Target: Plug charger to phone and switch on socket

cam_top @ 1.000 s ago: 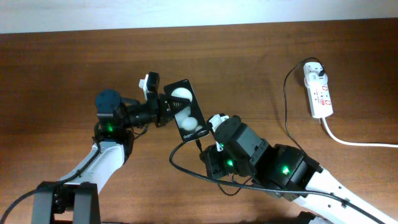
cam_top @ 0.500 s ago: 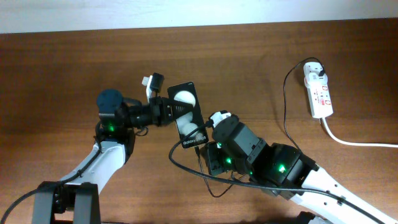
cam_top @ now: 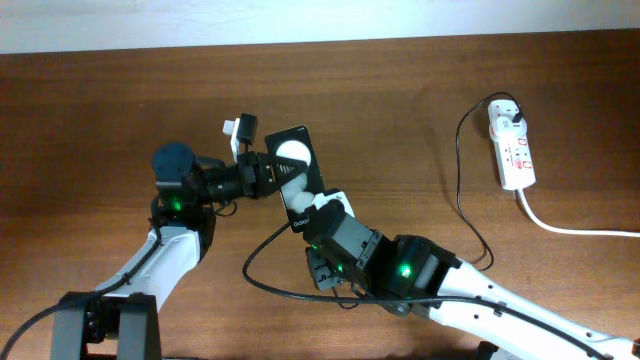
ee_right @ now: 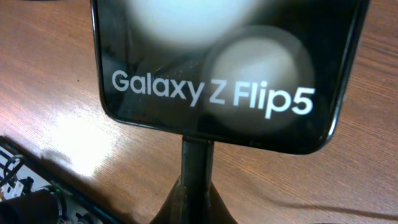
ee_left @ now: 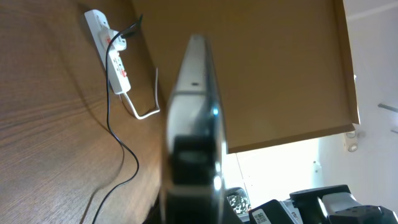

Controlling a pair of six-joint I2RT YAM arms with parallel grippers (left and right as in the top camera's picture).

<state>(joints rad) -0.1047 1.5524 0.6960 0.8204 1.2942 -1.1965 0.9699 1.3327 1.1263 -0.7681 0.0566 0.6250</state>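
The left hand (cam_top: 272,172) is clamped across the flat black rectangular phone (cam_top: 301,180), gripping it near the end away from the white lettering. It appears to hold the slab off the brown wooden counter (cam_top: 100,100). That grip leaves the lettered end, where the port evidently sits, free and turned toward the other arm. The left wrist view shows the phone edge-on, so the slab is being presented as a steady target rather than lying flat.

The right hand (ee_right: 198,198) is closed on the small black connector tip (ee_right: 198,158) of the charger (cam_top: 459,170), a long thin black cable. It holds the tip straight in line with the phone's lower edge. In the right wrist view the tip meets that edge just below the lettering. Whether it is fully seated cannot be told from these views.

The cable trails in a loose loop under the right arm and runs off to its white plug adapter (cam_top: 507,112), which sits in the far end of the socket (cam_top: 516,152). This narrow white power strip with red marks lies well apart from both hands, and its thick white cord (cam_top: 570,228) leads off the counter's edge. The slack lets the tip be steered without tugging the strip. The socket's switch looks untouched, so the likely remaining work is a firm push home and then the reach to the strip.
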